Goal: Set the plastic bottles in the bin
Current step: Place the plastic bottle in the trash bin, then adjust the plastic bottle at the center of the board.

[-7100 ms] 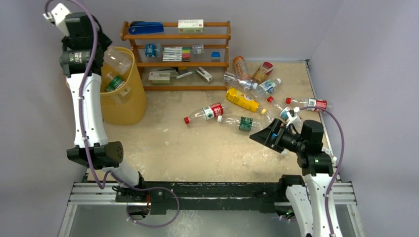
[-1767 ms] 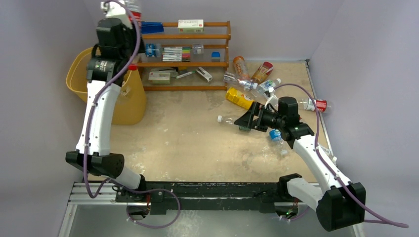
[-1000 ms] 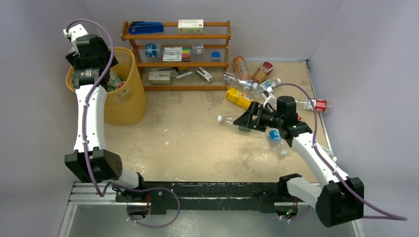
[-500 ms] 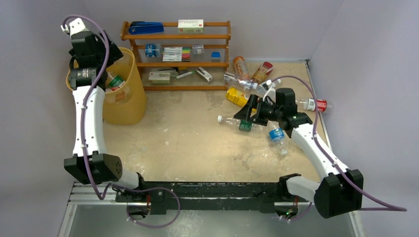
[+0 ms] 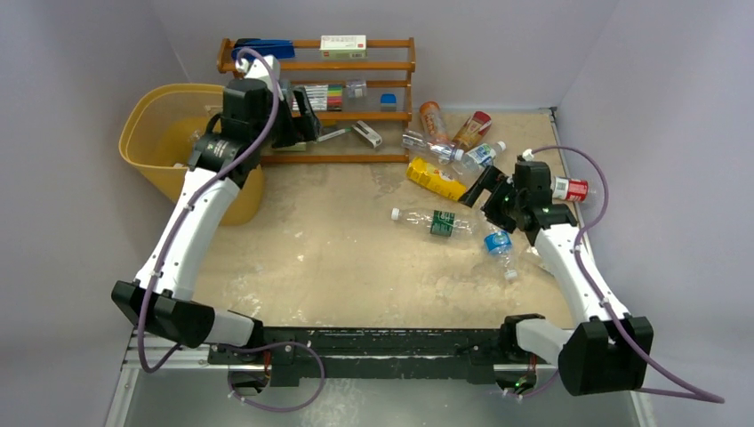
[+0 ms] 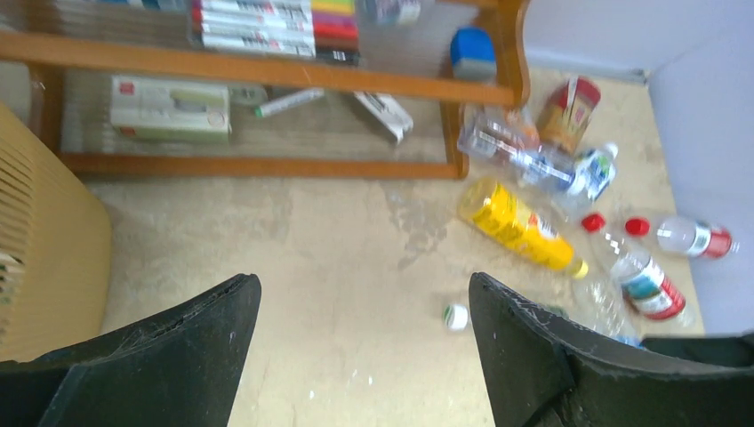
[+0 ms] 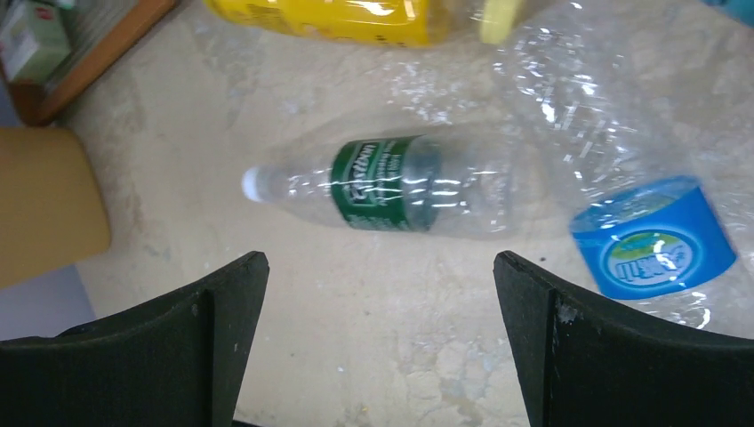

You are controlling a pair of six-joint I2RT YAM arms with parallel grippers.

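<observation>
**At three o'clock, a grasp to line up**

Over the plastic bottles (image 5: 433,178) scattered on the right half of the table (image 5: 338,258), the right gripper (image 7: 381,267) hangs with its fingers wide apart and nothing between them. The green-label bottle (image 7: 391,182) lies flat just below, white cap toward nine o'clock in the wrist view. As they stand, the fingers sit toward its cap end and its base end, so I judge the wrist wants a quarter turn. Then it can come straight down across the label (bare clear plastic may buckle and slip out). The blue-label bottle (image 7: 653,249) lies just beside the base at four o'clock, so keep clear of it. The left gripper (image 6: 362,289), fingers also apart and empty, hovers by the wooden shelf (image 5: 320,158). The bin (image 5: 133,124) stands at ten o'clock, well apart from this bottle.
</observation>
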